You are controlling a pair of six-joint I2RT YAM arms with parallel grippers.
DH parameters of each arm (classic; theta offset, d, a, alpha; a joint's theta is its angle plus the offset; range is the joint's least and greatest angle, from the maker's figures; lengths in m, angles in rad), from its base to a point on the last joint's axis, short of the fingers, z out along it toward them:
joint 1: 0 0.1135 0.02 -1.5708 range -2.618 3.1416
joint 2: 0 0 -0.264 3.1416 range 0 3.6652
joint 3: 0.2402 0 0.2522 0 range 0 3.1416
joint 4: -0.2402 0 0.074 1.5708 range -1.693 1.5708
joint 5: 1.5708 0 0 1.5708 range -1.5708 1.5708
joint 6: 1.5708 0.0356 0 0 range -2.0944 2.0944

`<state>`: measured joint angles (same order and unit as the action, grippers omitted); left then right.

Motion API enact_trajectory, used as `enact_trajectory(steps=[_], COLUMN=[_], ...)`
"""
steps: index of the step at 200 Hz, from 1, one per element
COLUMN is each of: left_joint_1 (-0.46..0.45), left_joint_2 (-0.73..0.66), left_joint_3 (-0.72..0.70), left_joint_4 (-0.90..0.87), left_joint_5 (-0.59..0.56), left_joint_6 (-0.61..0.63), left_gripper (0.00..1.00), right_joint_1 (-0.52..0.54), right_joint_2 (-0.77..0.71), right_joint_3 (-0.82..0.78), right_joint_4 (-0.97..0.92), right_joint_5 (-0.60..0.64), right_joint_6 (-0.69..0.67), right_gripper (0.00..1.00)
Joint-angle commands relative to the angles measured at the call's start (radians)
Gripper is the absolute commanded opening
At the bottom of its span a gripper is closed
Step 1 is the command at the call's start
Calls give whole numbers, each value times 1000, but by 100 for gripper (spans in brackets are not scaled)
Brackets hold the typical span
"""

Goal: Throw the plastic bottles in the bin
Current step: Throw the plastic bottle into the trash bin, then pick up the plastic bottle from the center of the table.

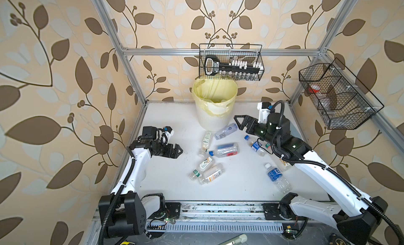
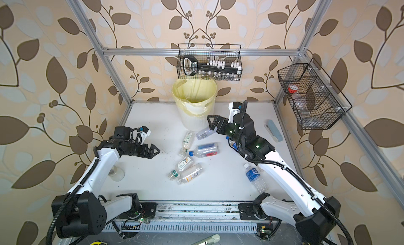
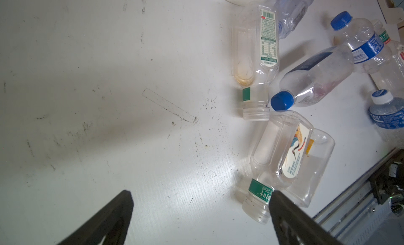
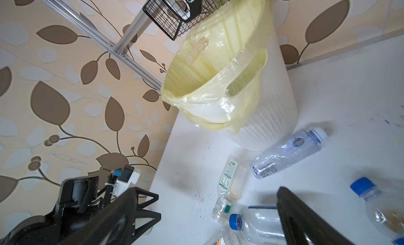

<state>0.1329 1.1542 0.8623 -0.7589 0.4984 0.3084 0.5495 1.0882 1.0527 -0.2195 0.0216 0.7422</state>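
The plastic bottles (image 1: 225, 150) lie on their sides on the white surface (image 1: 175, 189), most in a loose cluster at its middle, just in front of the bin (image 1: 207, 123), which stands at the middle of the far edge with a yellow liner (image 4: 196, 75) over its rim. Nearest the bin is a pale blue bottle (image 1: 226, 131), then a green-label bottle (image 1: 206, 141), a blue-capped bottle (image 1: 228, 150), a bird-label bottle (image 1: 205, 164) and an orange-label bottle (image 1: 213, 173) touching it. A white-capped bottle (image 1: 277, 178) lies apart toward the near right corner. My left gripper (image 1: 177, 150) hangs over the left half of the surface, fingers spread and holding nothing, pointing at the cluster. My right gripper (image 1: 238, 121) sits just beside the bin's wall, above the pale blue bottle, likewise spread and empty. My left wrist view shows brownish dregs in the green-label bottle, and my right wrist view looks into the liner's mouth. In a top view a second blue-capped bottle (image 1: 254, 145) lies beside my right wrist and an orange-printed bottle (image 1: 285, 165) pokes from under the forearm. A pale blue block (image 2: 273, 130) near the right edge and a clear round container (image 2: 117, 173) near the left edge show plainly in a top view only — my arms cover them elsewhere. A wire basket (image 1: 231, 62) hangs on the back wall above the bin, and another basket (image 1: 336, 97) on the right wall.
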Motion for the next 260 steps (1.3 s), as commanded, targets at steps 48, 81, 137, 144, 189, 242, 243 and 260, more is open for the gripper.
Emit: enact_trajectory(steps=[48, 81, 137, 144, 189, 242, 243, 260], left_joint_1=[11, 11, 5, 1, -98, -300, -302, -343], left_joint_2=[-18, -22, -17, -15, -3, 23, 24, 42], left_joint_3=[27, 35, 71, 75, 105, 130, 131, 143], left_joint_4=[-25, -33, -84, -91, -142, -167, -167, -172], left_joint_5=[54, 73, 120, 124, 83, -18, -19, -43], left_joint_6=[26, 31, 68, 77, 120, 124, 124, 122], left_gripper=[99, 99, 99, 99, 99, 99, 99, 99], right_joint_1=[15, 20, 29, 30, 34, 34, 35, 34], right_joint_2=[-98, -151, -160, -158, -157, -161, -161, -161], right_joint_3=[-167, -256, -308, -314, -345, -364, -365, -370], right_joint_4=[11, 17, 6, 6, 4, 2, 3, 2], right_joint_5=[27, 44, 52, 51, 53, 60, 61, 61], right_joint_6=[66, 108, 146, 149, 161, 162, 163, 162], right_gripper=[100, 100, 100, 100, 100, 100, 100, 100])
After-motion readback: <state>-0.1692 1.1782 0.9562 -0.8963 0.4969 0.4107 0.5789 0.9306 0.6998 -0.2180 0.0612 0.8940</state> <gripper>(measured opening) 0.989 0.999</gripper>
